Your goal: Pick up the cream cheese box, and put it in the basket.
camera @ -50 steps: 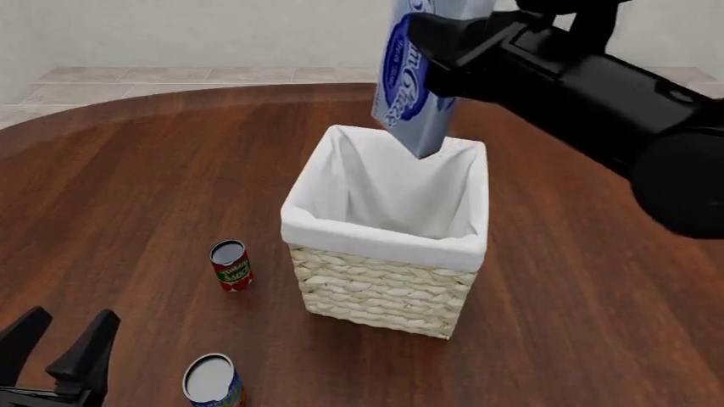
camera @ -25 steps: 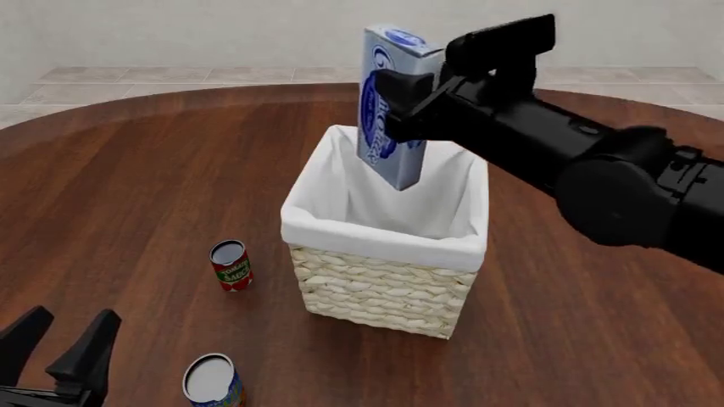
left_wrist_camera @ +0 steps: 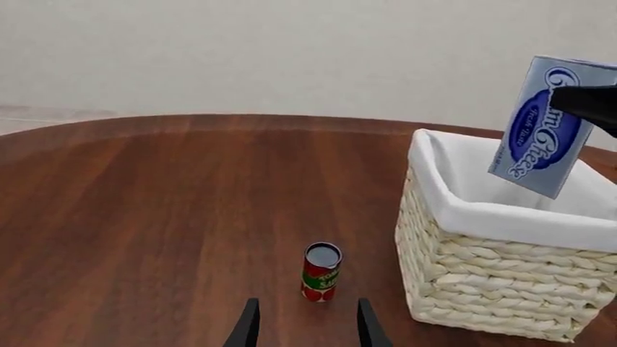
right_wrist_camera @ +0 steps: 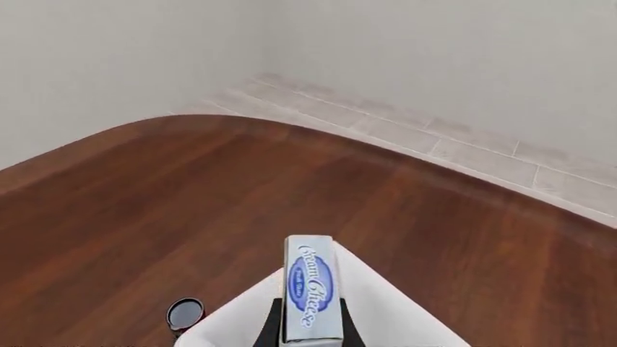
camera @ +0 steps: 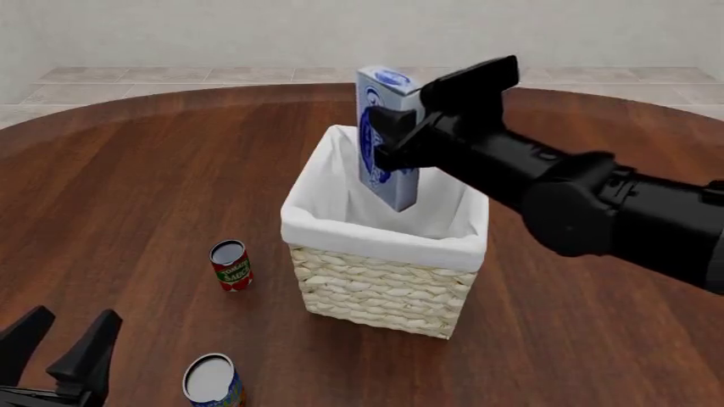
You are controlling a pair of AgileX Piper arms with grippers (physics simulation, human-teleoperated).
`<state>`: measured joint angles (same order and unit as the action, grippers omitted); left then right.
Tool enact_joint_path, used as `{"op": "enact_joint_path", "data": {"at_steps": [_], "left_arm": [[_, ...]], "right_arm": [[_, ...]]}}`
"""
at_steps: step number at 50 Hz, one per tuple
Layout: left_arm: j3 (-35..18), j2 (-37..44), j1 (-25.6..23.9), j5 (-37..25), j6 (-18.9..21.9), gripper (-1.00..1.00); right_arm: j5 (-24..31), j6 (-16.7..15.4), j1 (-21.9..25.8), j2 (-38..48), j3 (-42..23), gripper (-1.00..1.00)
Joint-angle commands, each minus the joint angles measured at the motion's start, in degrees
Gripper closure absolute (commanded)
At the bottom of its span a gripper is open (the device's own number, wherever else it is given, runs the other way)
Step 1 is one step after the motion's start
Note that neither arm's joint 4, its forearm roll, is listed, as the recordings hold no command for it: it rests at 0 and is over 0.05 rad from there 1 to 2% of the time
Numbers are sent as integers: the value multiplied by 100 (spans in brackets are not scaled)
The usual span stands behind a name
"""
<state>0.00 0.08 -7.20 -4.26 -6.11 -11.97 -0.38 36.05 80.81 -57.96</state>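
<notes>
While my right claw [camera: 391,136] clamped the cream cheese box [camera: 385,140] on its flat sides, the carton stood on end over the basket [camera: 385,233], its lower end already below the white liner's rim and its top well above it — inside the opening but not resting on anything that I could see. So the pickup was done and the carry was done; what was left, as I judged it, was to lower a little more, let go, and draw the arm clear. Compared with half a second before, the box had sunk lower into the opening and my arm had come down with it. My left claw [camera: 57,352] sat low near the table's [camera: 136,178] front edge, fingers spread and holding nothing, with the red-labelled can [camera: 231,265] and the blue-labelled can [camera: 213,381] where they had been.
</notes>
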Motion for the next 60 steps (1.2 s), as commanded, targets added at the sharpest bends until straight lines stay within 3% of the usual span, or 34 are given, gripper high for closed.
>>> {"op": "enact_joint_path", "data": {"at_steps": [1,57,58,60], "left_arm": [[0,0,-16,-5,-10,-100],[0,-1,-42,18,-49,-100],[0,-1,-44,18,-47,-100],[0,-2,-47,19,-46,-100]], "right_arm": [[-82,19,-70,161,-34,100],[-525,16,-186,882,137,100],[-534,10,-189,888,142,-100],[-541,8,-187,880,163,-100]]}}
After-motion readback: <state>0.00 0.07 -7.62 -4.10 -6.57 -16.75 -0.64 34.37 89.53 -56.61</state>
